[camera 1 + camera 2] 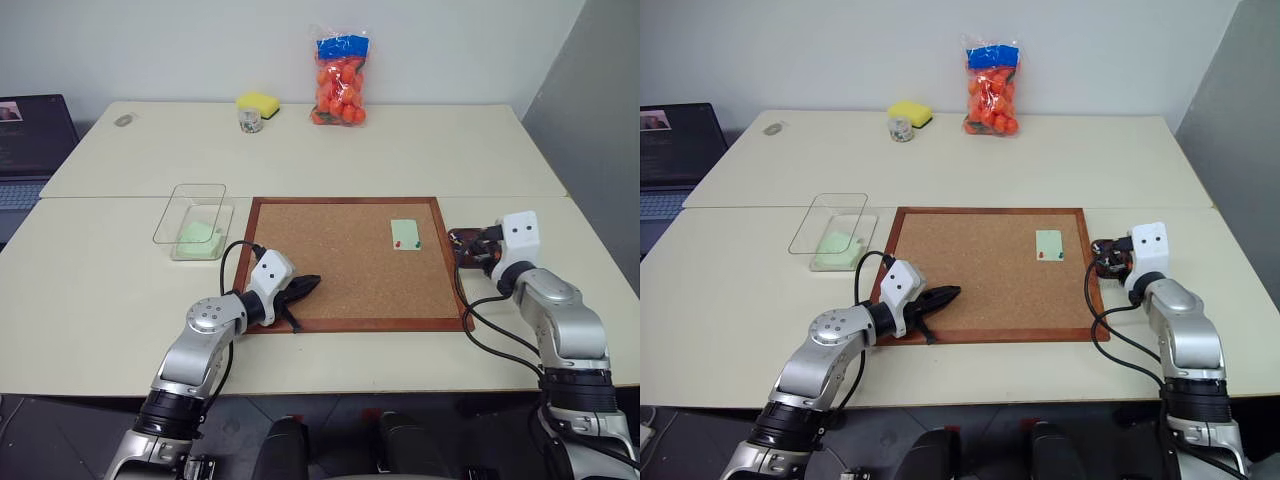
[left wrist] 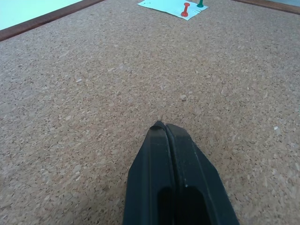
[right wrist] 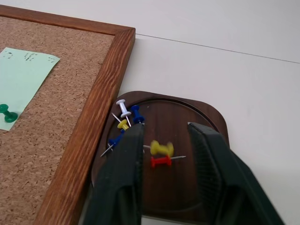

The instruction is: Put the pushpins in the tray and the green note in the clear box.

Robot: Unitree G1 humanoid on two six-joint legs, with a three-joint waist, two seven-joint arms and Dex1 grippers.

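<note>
While your right hand (image 3: 164,140) hangs over the tray (image 3: 206,117) with its fingers spread and nothing between them, you can see loose pushpins (image 3: 161,161) lying in that tray, which sits just beside the cork board (image 1: 340,260) at its right edge. The green note (image 1: 405,235) lies on the board near that edge, with a red pin and a green pin on it. Your left hand (image 2: 165,127) is clenched and empty above the board. The clear box (image 1: 195,215) stands on the tabletop (image 1: 100,270) left of the board.
</note>
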